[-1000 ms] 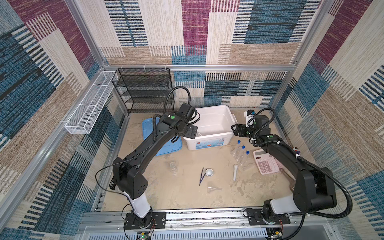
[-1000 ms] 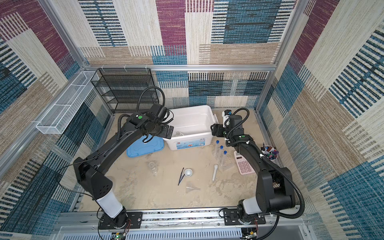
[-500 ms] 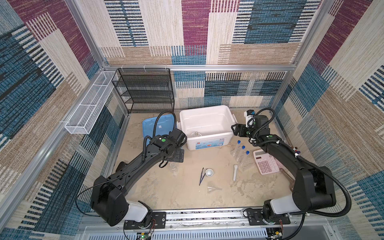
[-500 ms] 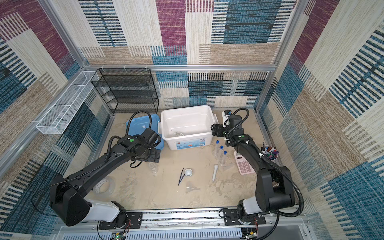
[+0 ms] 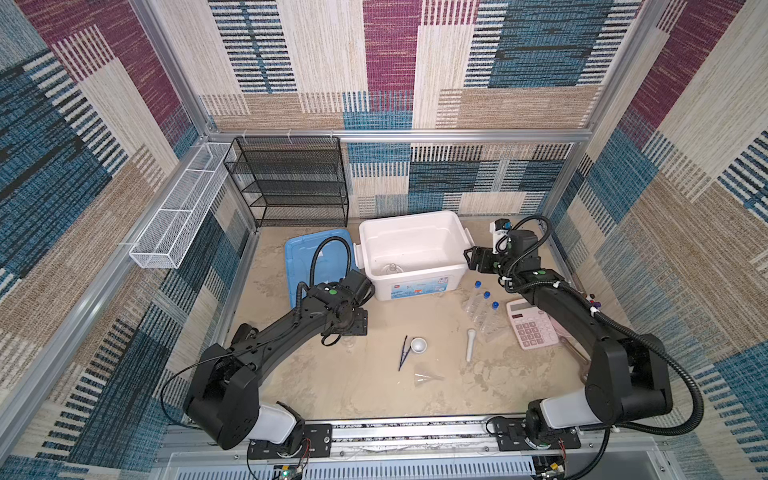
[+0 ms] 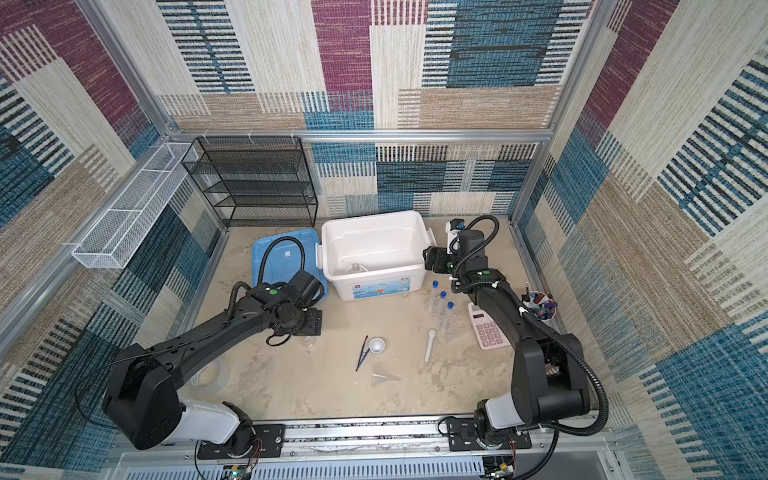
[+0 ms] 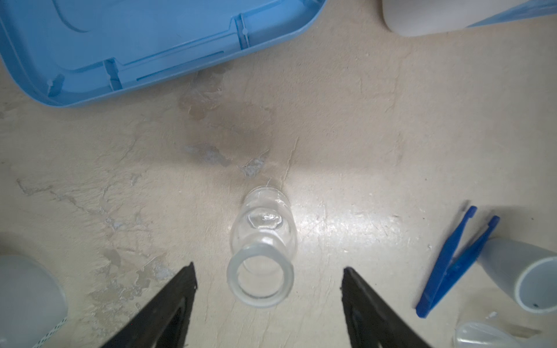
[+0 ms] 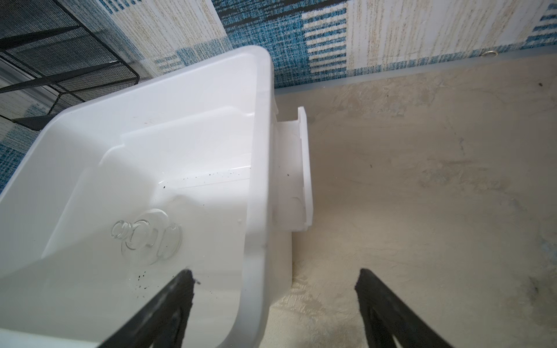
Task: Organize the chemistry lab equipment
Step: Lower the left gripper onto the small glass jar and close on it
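A small clear glass bottle (image 7: 262, 241) stands upright on the table. My left gripper (image 7: 268, 268) hangs just above it, open, one finger on each side of its rim and touching nothing; in both top views the gripper (image 5: 351, 328) covers most of the bottle. A clear glass flask (image 8: 147, 238) lies inside the white bin (image 5: 411, 220). My right gripper (image 8: 275, 271) is open and empty, straddling the bin's right wall (image 5: 473, 259). Blue-capped test tubes (image 5: 484, 305), pestle (image 5: 470, 345), mortar (image 5: 418, 345), tweezers (image 5: 403, 353) and funnel (image 5: 426, 377) lie on the table. A translucent beaker (image 6: 208, 374) sits front left.
The blue lid (image 5: 307, 257) lies left of the bin. A pink calculator (image 5: 532, 328) and a cup of markers (image 6: 540, 305) are at the right. A black mesh shelf (image 5: 291, 178) stands at the back and a white wire basket (image 5: 183, 208) hangs on the left wall.
My left arm has swung from the bin down to the table, over the glass bottle, and its jaws have narrowed somewhat. The right arm has hardly moved.
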Controlling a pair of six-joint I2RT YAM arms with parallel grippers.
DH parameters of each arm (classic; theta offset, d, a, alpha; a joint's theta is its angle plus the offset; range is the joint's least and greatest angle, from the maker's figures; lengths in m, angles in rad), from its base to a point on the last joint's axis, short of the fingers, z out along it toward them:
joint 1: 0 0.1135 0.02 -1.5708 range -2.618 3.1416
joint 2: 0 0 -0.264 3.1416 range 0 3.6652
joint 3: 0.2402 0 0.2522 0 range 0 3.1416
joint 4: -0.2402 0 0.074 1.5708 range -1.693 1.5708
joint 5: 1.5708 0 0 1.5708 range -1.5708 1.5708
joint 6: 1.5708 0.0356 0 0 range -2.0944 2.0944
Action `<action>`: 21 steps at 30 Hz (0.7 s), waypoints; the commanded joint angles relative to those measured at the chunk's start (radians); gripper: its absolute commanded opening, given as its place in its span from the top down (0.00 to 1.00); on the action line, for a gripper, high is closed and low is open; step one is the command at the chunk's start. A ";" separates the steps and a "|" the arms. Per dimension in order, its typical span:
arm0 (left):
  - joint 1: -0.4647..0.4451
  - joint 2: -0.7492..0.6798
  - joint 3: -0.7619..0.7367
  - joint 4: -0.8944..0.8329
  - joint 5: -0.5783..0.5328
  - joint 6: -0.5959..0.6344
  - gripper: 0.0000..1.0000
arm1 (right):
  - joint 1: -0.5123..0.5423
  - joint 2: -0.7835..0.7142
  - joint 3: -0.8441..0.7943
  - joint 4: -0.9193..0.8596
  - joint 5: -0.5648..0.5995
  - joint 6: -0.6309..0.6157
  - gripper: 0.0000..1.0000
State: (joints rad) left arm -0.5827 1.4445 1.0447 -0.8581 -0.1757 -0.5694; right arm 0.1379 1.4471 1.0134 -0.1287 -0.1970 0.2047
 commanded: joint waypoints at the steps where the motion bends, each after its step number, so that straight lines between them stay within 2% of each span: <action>1: 0.002 0.011 -0.007 0.033 0.019 -0.012 0.28 | 0.002 -0.006 0.001 0.023 0.015 0.010 0.13; 4: 0.004 0.018 -0.008 0.041 0.023 -0.010 0.33 | 0.002 -0.008 -0.002 0.021 0.017 0.010 0.13; 13: 0.012 0.034 -0.008 0.017 0.012 0.000 0.37 | 0.002 -0.007 -0.002 0.022 0.022 0.010 0.13; 21: 0.017 0.036 -0.007 0.009 0.004 0.003 0.45 | 0.002 0.000 -0.001 0.023 0.017 0.010 0.13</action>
State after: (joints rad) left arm -0.5686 1.4784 1.0374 -0.8349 -0.1547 -0.5690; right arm 0.1379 1.4467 1.0130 -0.1284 -0.1822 0.2085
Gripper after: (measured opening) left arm 0.548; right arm 0.869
